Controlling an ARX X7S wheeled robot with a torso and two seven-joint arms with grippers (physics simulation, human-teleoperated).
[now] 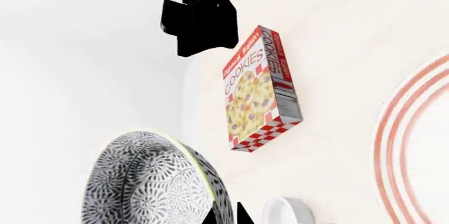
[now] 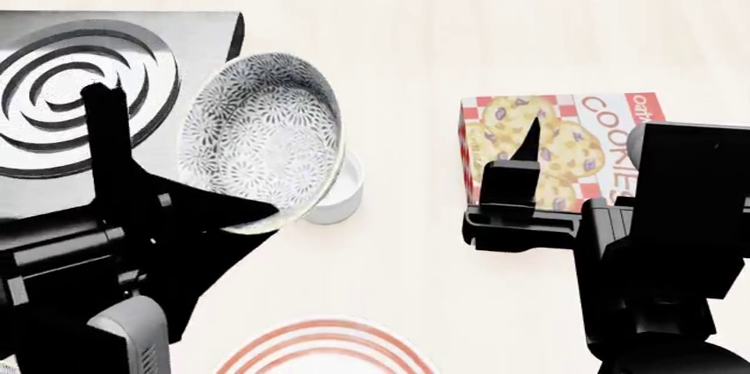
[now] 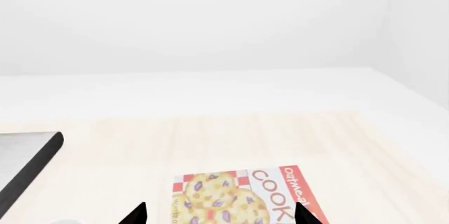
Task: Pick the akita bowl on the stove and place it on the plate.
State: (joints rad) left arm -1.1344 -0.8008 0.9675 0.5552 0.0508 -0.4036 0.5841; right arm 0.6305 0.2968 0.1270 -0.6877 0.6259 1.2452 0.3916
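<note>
The akita bowl [image 2: 263, 141] hangs tilted in the air just right of the stove [image 2: 82, 84], its patterned inside facing the head camera. My left gripper [image 1: 226, 216] is shut on the bowl's [image 1: 147, 182] rim, one fingertip on each side of the wall. The stove's rings are bare. Only part of the red-ringed plate [image 2: 322, 352] shows at the near edge of the head view, and its rim [image 1: 414, 145] also shows in the left wrist view. My right gripper [image 3: 218, 214] is open and empty above a cookie box [image 3: 245, 195].
A small plain white cup [image 2: 340, 194] stands on the table right under the lifted bowl. The cookie box [image 2: 563, 141] lies flat at the right, with my right arm [image 2: 656, 216] over its near side. The stove's dark edge [image 3: 28, 166] shows in the right wrist view.
</note>
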